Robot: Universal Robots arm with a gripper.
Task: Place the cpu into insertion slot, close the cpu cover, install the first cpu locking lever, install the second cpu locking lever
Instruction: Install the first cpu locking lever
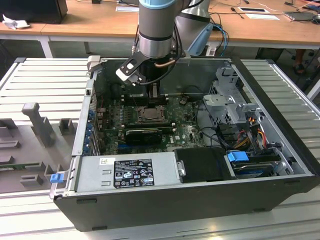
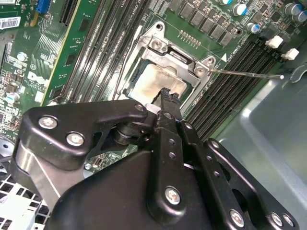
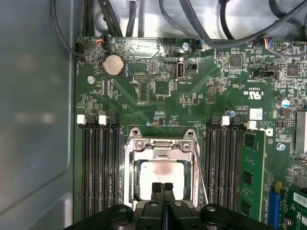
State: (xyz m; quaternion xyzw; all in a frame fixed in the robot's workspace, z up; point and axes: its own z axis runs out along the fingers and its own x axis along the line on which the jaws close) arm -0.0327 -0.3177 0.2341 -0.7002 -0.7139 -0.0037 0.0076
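Claw [image 1: 153, 100] hangs low inside the case [image 1: 165, 202] in the exterior view, tips right above the slot [image 1: 149, 114] on the board [image 1: 185, 132]. Finger state not readable from this angle. Case walls on all sides. Drive cage [image 1: 227, 97] and cables [image 1: 250, 126] sit to the exterior view's right, well apart from the slot. Straight up is open.

Second wrist view: claw [image 2: 168, 96] pressed together, pinching nothing. Tips sit on or just over the cpu [image 2: 156, 79] near its edge; I can't settle whether they touch. Cpu lies seated in the slot. Cover [image 2: 178, 59] looks flat down around it, with the silver face showing through the cut-out. One lever [image 2: 247, 74], a thin wire rod, juts free over the memory slots [image 2: 225, 91]. Not latched, by my reading.

First wrist view: my fingertips [image 3: 157, 188] are side by side and touching, over the cpu's edge. Cover frame lies square on the slot. The wire lever runs alongside the cover, between it and the memory slots. Other lever I can't make out.

Progress, as I judge it: cpu placed, cover seemingly closed, both levers left to do.

Room: memory slots hem the slot closely on two sides, and a memory stick [image 3: 250, 172] stands just beyond one bank. Little sideways slack; clear space is above.
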